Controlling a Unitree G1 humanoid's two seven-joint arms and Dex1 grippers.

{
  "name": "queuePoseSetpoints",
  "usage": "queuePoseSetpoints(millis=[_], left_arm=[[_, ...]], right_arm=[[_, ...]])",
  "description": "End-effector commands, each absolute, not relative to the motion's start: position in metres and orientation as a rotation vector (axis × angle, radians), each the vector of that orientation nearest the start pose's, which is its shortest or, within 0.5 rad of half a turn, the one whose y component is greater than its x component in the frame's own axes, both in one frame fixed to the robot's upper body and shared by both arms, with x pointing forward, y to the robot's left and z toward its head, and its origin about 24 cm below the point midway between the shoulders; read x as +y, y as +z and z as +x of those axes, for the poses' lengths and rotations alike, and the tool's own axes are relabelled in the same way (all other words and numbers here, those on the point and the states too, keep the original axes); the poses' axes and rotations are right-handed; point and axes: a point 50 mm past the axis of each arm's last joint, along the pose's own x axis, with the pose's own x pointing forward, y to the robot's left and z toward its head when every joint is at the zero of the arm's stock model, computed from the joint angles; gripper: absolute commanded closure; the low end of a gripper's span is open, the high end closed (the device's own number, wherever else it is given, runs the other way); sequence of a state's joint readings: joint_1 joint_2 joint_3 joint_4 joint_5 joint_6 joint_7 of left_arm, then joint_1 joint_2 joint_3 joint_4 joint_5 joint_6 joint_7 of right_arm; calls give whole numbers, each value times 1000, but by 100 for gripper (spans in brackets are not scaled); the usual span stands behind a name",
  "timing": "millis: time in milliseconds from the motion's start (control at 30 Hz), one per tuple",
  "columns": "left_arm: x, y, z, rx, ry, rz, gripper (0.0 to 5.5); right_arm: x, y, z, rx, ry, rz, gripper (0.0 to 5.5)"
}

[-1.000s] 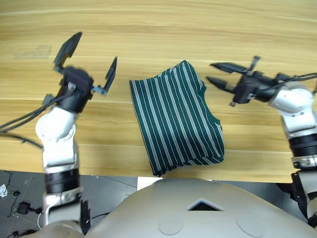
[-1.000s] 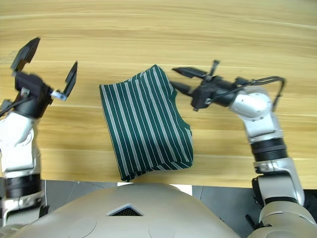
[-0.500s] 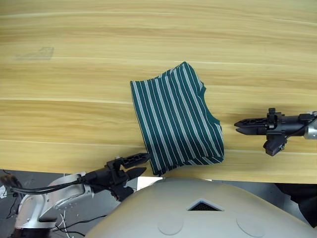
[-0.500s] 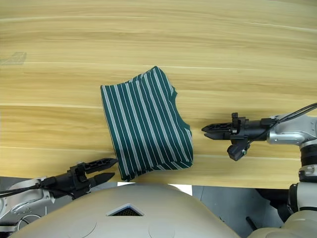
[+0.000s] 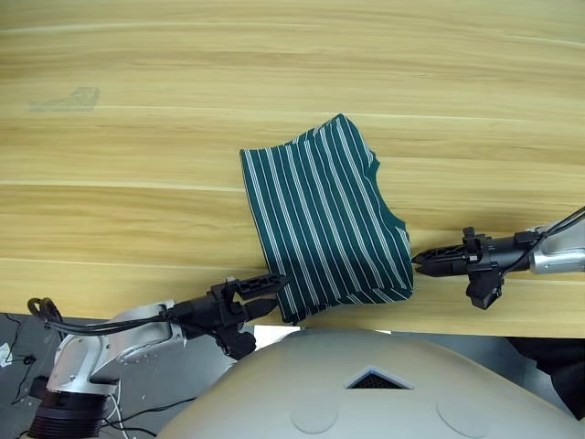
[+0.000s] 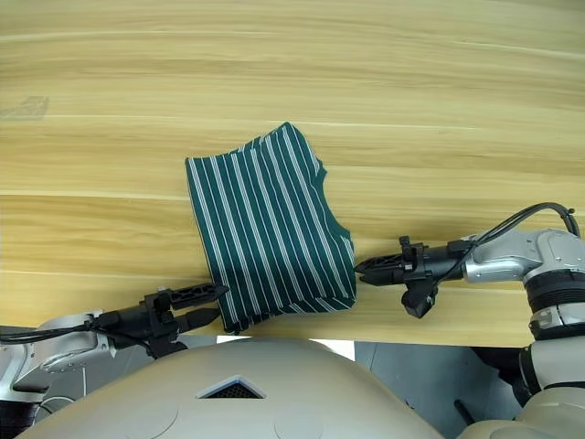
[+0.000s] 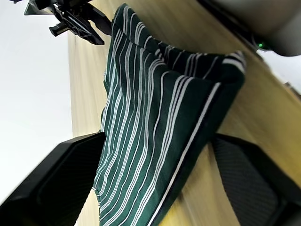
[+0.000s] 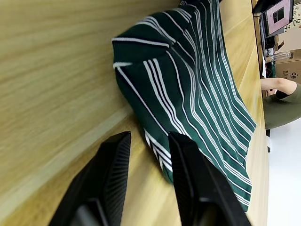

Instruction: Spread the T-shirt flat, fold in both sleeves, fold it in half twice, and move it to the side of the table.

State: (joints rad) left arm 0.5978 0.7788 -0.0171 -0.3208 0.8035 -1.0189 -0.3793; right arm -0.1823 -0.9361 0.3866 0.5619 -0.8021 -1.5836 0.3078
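The green T-shirt (image 5: 324, 219) with white stripes lies folded into a compact rectangle near the table's front edge. At its front left corner, low by the table edge, my left gripper (image 5: 270, 294) is open. In the left wrist view the fingers (image 7: 51, 183) stand wide on either side of that shirt corner (image 7: 160, 122). My right gripper (image 5: 422, 261) lies low on the table at the shirt's front right corner. Its fingers (image 8: 115, 169) are open by a narrow gap, with their tips just short of the folded edge (image 8: 188, 84).
The wooden table (image 5: 137, 137) stretches wide to the left, right and far side of the shirt. Its front edge (image 5: 110, 315) runs just behind the left gripper, with dark floor and cables (image 5: 27, 366) below.
Both arms dropped from raised positions beside the shirt to table level. In the last half second the left gripper closed in on the front left corner and the right gripper slid left to the right corner.
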Motion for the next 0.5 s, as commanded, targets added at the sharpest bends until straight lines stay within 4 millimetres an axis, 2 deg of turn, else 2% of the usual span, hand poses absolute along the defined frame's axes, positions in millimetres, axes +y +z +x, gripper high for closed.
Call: queuePoseSetpoints(millis=[33,300,500], left_arm=[[186,36,82,-311,-1408,1349,134],[184,26,81,-287,-1485,1346,134],[185,23,80,-270,-1507,1338,227]], right_arm=[[-234,27,160,-461,1744,-1200,402],[-218,24,160,-489,1750,-1163,402],[-214,20,158,-467,1746,-1150,402]])
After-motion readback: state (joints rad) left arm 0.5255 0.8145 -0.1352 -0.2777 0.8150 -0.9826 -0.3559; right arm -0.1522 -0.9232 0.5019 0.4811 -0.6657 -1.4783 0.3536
